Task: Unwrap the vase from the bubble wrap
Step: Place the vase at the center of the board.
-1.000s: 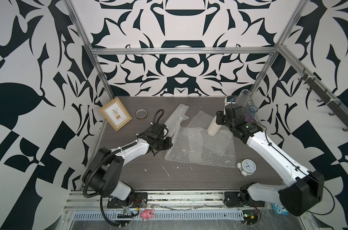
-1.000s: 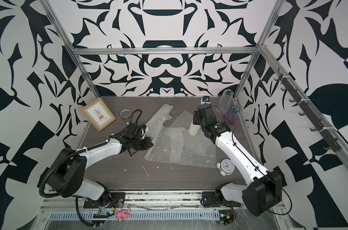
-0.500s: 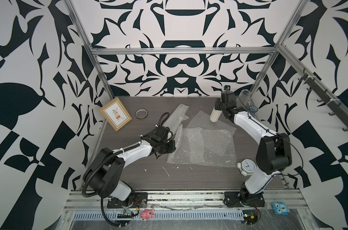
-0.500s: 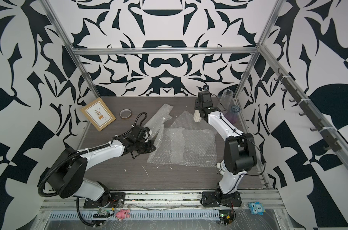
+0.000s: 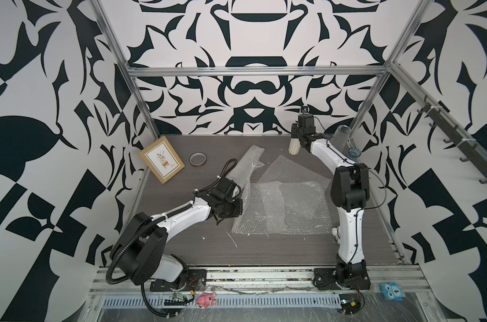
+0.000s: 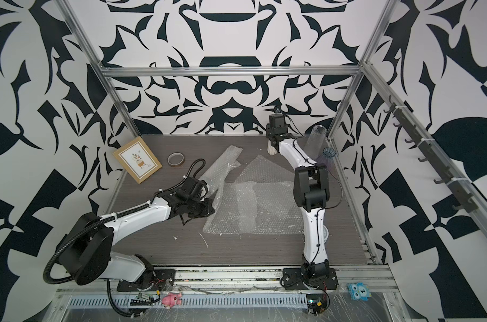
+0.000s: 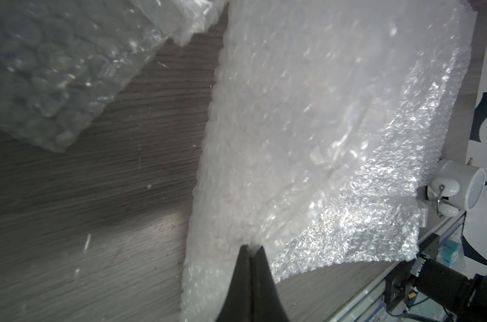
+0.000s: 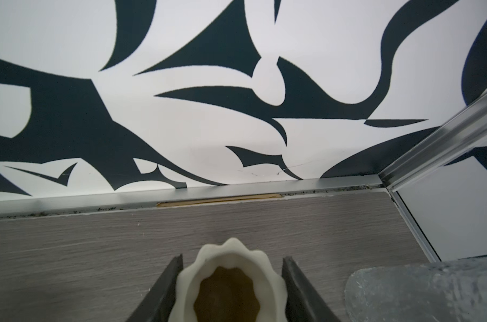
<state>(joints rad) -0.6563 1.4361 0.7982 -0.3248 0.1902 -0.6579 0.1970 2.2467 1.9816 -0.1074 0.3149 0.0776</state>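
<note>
Right gripper (image 8: 233, 259) has carried the bare vase (image 5: 294, 147) to 1 o'clock, clamped on it. Left gripper (image 7: 250, 248) pinches the bubble wrap (image 5: 281, 206) at its 9 o'clock edge. Next, likely: set the vase down, release.

cream vase (image 5: 293, 147) — clear, bubble-dotted bubble wrap (image 5: 287, 206)

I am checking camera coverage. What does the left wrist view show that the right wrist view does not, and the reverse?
Only the left wrist view: the left tool shut on a bubble wrap sheet, a second sheet and a white alarm clock.
Only the right wrist view: the right tool gripping a cream vase, with a clear glass beside it.
Both: the grey wooden table and some patterned wall.
</note>
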